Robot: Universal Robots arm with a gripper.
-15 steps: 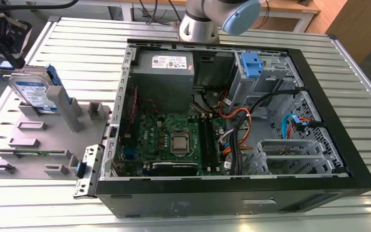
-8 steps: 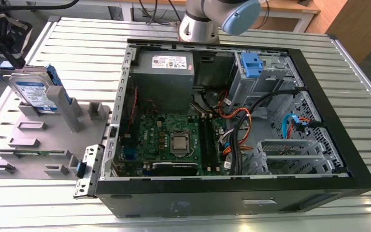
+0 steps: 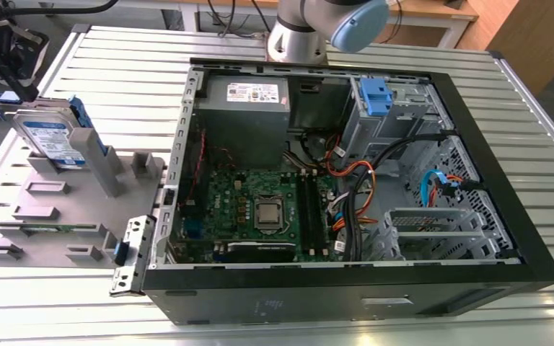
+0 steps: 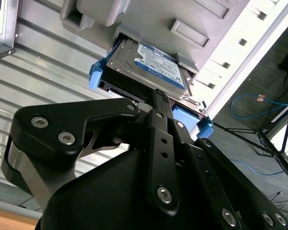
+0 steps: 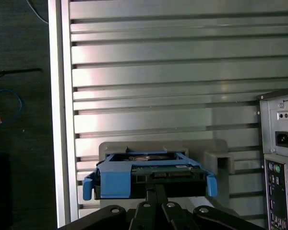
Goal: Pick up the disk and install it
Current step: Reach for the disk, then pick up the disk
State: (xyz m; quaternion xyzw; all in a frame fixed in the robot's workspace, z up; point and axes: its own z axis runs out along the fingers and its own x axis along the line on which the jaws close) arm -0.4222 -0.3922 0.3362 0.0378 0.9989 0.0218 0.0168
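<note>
the disk (image 3: 49, 138) stands on edge, leaning a little, in a slot of the grey holder (image 3: 113, 176) on the slatted metal table (image 3: 123, 65), at the exterior view's left of the open computer case (image 3: 354, 303). its blue bracket (image 5: 110, 179) wraps its sides. the black tool (image 4: 158, 96) is at the disk's free edge, its fingers (image 5: 156, 189) drawn narrow together at the middle of that edge and not pinching it. the white and blue label (image 4: 158, 64) faces out in the second wrist view.
</note>
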